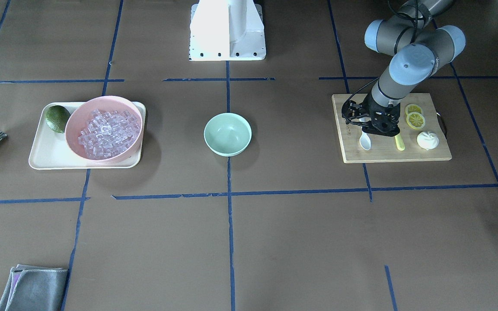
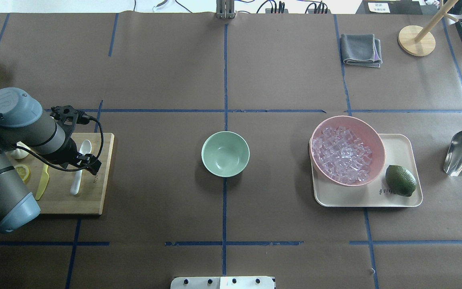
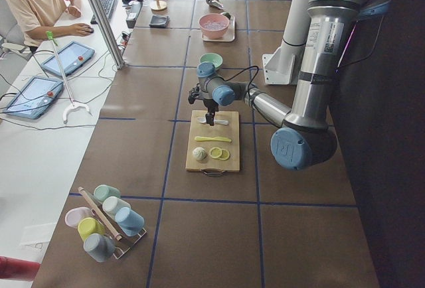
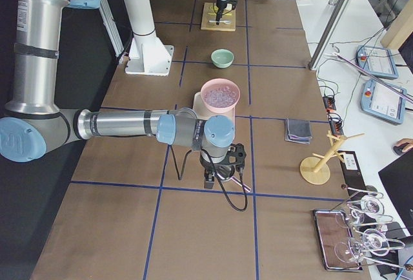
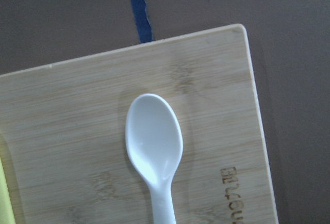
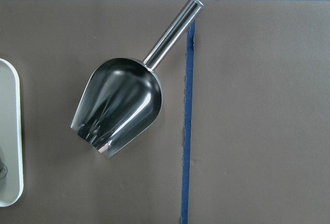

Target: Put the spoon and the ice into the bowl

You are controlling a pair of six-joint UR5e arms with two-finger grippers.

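The white spoon lies on the wooden cutting board, scoop toward the table's far side; it fills the left wrist view. My left gripper hovers just over the spoon's handle with its jaws apart, empty. The mint-green bowl stands empty at the table's centre. The ice is piled in the pink bowl. My right gripper shows only in the exterior right view, above the metal scoop; it is open.
The pink bowl and a lime sit on a cream tray. On the board are a yellow-green knife, lemon slices and a white garlic-like piece. A grey cloth lies at the far side.
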